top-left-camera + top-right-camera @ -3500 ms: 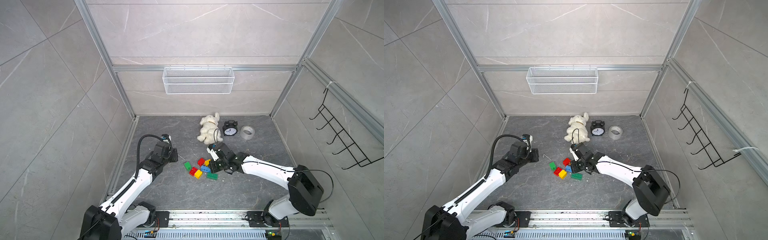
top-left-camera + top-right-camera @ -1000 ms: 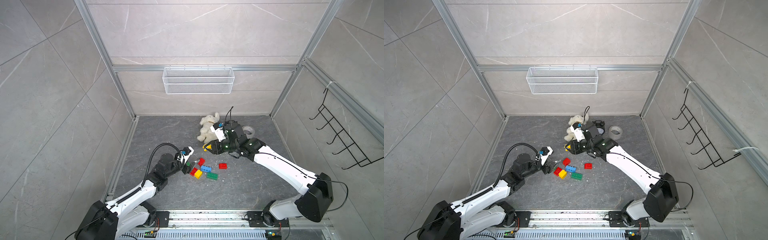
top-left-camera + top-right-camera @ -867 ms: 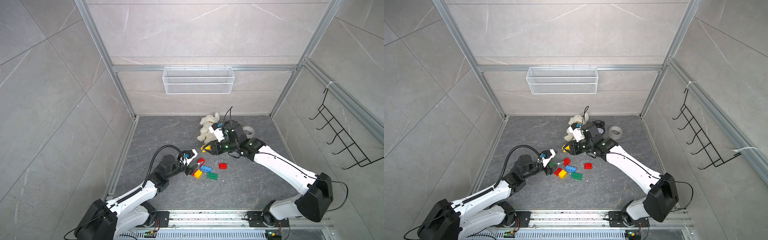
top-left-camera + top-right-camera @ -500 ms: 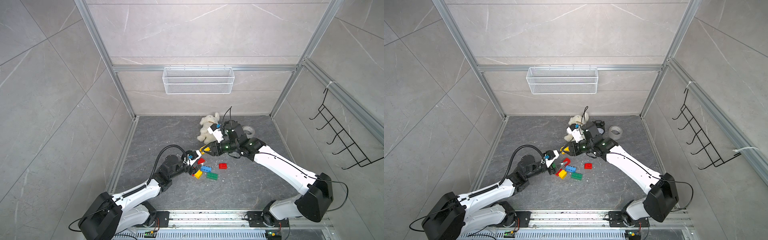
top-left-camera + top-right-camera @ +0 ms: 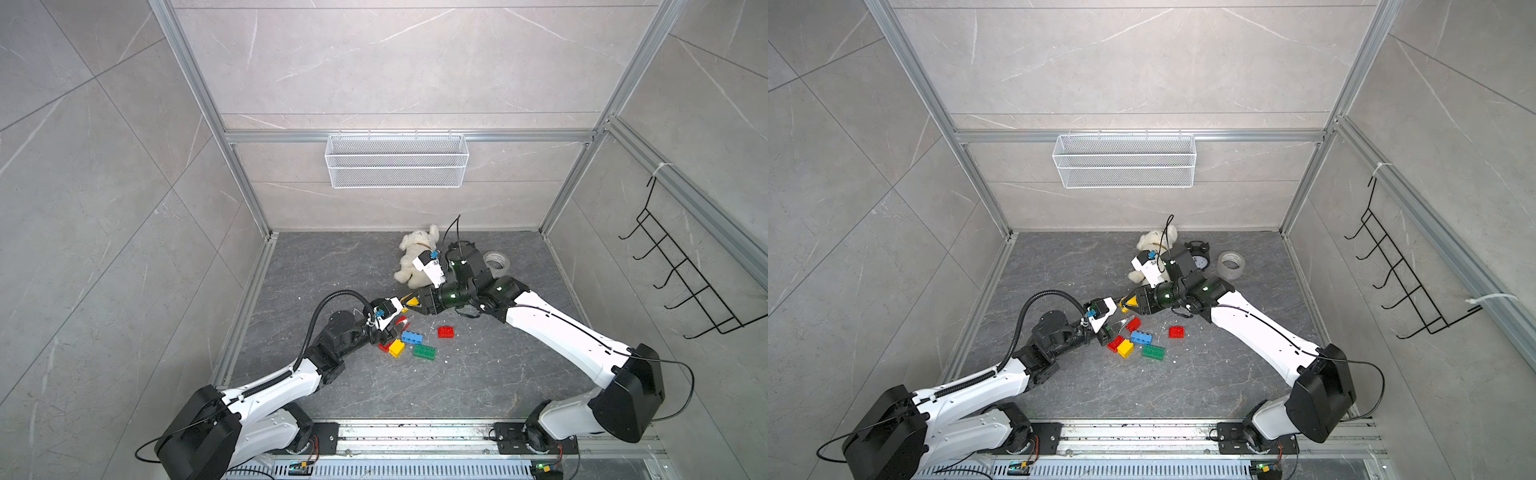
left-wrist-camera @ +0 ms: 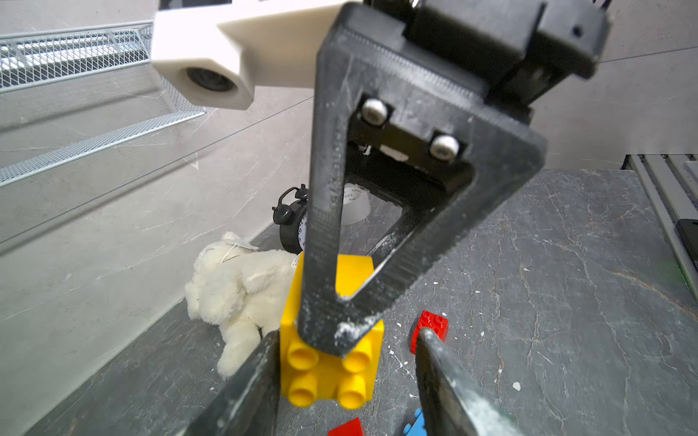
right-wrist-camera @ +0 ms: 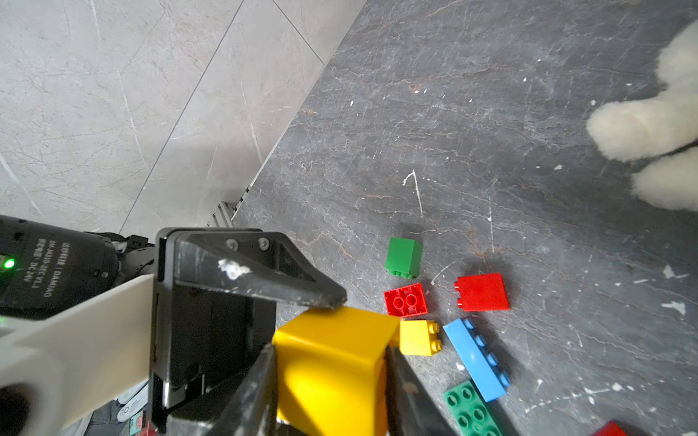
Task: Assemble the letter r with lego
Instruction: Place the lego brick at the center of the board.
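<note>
Clamped between the fingers of the right end effector (image 7: 330,351): a yellow brick (image 6: 328,381), studs turned toward the left arm, held clear of the counter (image 5: 478,374). Straddling that same brick, the left end effector (image 6: 347,334), jaws apart, one fingertip (image 7: 325,296) at the brick's face, the other with a gap beside it. Below, loose on the counter in a close cluster: blue brick (image 5: 412,336), flat green brick (image 5: 424,352), small yellow brick (image 5: 396,348), three red bricks (image 7: 481,291), small green brick (image 7: 403,258). Farther back, near the rear wall: white plush toy (image 5: 415,257), black alarm clock (image 5: 1200,259), tape roll (image 5: 1230,265).
</note>
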Controlling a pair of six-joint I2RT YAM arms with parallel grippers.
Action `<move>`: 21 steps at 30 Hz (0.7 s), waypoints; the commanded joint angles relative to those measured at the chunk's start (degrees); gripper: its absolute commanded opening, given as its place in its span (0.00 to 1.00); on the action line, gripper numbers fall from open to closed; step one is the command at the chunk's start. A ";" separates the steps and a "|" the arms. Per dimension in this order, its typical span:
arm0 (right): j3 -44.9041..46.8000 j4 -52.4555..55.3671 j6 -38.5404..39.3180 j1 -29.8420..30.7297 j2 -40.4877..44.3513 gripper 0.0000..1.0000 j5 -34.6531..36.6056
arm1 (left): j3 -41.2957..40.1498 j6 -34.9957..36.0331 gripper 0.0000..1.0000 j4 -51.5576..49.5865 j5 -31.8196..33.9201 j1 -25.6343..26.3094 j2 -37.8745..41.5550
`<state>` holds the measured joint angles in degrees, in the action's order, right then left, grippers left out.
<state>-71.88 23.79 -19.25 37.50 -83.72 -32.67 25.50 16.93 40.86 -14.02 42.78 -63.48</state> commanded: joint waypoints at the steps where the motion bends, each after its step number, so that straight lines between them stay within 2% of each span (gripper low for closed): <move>1: 0.51 0.04 1.49 0.41 -0.96 0.38 -1.22 | 2.47 1.53 0.56 3.36 -0.39 0.37 0.47; 3: 0.59 0.03 1.47 0.47 -1.00 0.38 -1.20 | 2.54 1.61 0.53 3.18 -0.51 0.37 0.46; 7: 0.95 -0.74 1.23 0.56 -0.74 0.38 -1.13 | 3.07 1.85 0.40 1.19 -1.45 0.37 0.40; 13: 1.16 -1.93 0.70 0.56 -0.48 0.39 -1.70 | 2.70 1.40 0.35 0.59 -1.21 0.47 0.87; 16: 1.12 -2.48 0.27 0.54 -0.41 0.45 -1.47 | 2.79 0.75 0.30 -0.57 -0.41 0.46 1.38; 18: 1.14 -2.69 0.17 0.49 -0.02 0.51 -0.83 | 4.30 -1.11 0.30 -4.52 1.12 0.50 1.97; 21: 1.12 -2.63 0.33 0.42 1.24 0.54 1.25 | 7.71 -1.56 0.29 -15.63 3.98 0.46 2.91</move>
<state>-71.53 22.92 -19.46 37.69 -84.09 -32.77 29.02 16.93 33.26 -12.73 42.89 -62.50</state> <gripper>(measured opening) 0.534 0.358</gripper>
